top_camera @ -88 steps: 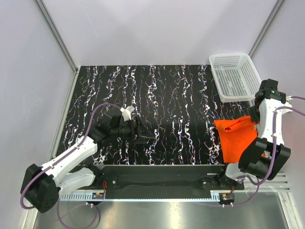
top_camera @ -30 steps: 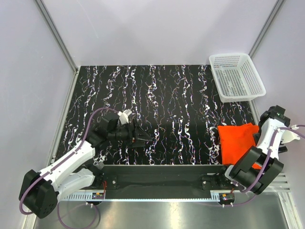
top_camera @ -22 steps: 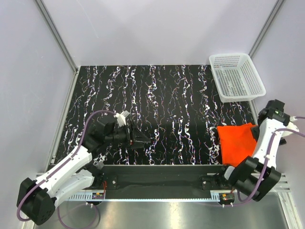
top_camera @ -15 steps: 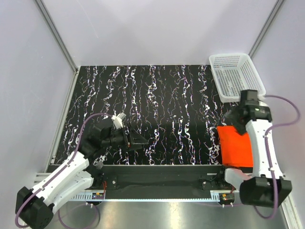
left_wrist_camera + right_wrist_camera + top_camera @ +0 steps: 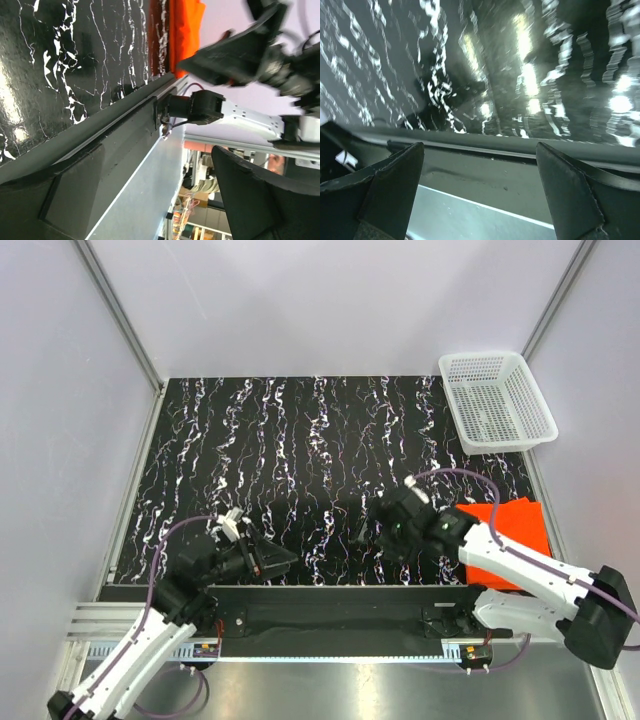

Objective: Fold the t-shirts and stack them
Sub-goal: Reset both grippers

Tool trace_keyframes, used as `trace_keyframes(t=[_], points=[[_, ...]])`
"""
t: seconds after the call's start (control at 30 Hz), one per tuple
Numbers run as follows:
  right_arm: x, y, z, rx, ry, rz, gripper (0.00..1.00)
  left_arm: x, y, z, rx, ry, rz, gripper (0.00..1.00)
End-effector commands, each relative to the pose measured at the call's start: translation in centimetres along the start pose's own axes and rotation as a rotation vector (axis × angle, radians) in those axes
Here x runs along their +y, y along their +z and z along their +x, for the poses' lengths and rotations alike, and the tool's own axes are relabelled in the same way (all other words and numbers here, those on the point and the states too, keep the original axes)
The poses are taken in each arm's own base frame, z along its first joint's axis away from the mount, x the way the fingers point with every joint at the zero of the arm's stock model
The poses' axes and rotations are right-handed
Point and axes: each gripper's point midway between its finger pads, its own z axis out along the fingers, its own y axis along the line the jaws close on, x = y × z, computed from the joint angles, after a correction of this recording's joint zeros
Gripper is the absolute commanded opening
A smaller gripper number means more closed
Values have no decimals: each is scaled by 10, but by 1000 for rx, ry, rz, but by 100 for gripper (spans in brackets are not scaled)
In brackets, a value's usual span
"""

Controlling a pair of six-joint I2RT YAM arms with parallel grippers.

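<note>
The right claw [image 5: 366,525] hangs wide open and empty over the table [image 5: 300,430], near its front edge. The folded orange t-shirt [image 5: 515,523] lies flat to its right, not touching it. The left claw [image 5: 283,558], also spread wide and empty, is well apart from the shirt.

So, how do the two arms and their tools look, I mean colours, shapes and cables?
The left arm and the right arm are white shells joined by black joint housings. A purple left cable and a purple right cable loop beside them. The left tool and the right tool are black, with two wedge-shaped fingers each. No markings are readable.
</note>
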Motion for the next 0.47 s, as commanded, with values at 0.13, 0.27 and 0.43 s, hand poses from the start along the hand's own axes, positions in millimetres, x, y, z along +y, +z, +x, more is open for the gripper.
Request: trace_keyframes(t=[0.13, 0.27, 0.43], points=[[44, -2, 26, -18, 112, -358, 100, -9, -6, 4, -39, -36, 192, 94], [42, -17, 28, -41, 93, -502, 100, -21, -7, 10, -1, 60, 275, 94], [33, -57, 51, 27, 116, -830, 100, -69, -26, 8, -15, 51, 616, 95]])
